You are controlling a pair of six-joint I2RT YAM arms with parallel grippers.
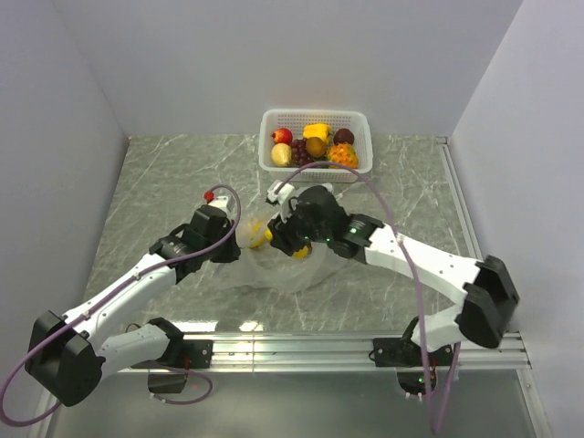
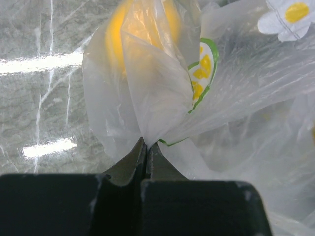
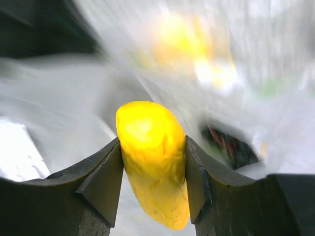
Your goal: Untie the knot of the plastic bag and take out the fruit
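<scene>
thin clear crinkly plastic bag lies slumped mid-table on the grey marble-pattern table. it is on the near side of the white perforated plastic basket, apart from it, and between the two arms.

left gripper: fingers pressed together, a gathered fold of the bag pinched at the tips. film fans upward from the pinch in the left wrist view. a round yellow fruit shows through the film beyond that fold. a green-edged print with yellow patches sits on the film.

right gripper: clamped on an oblong yellow toy fruit, one finger on each long flank. long axis runs along the fingers. rounded end points away from the wrist; near end tilts slightly right in the right wrist view. bag film behind it is blurred, so cannot tell whether the fruit is clear of the bag mouth. top view puts this gripper at the bag's far edge.

basket holds assorted toy fruits.
</scene>
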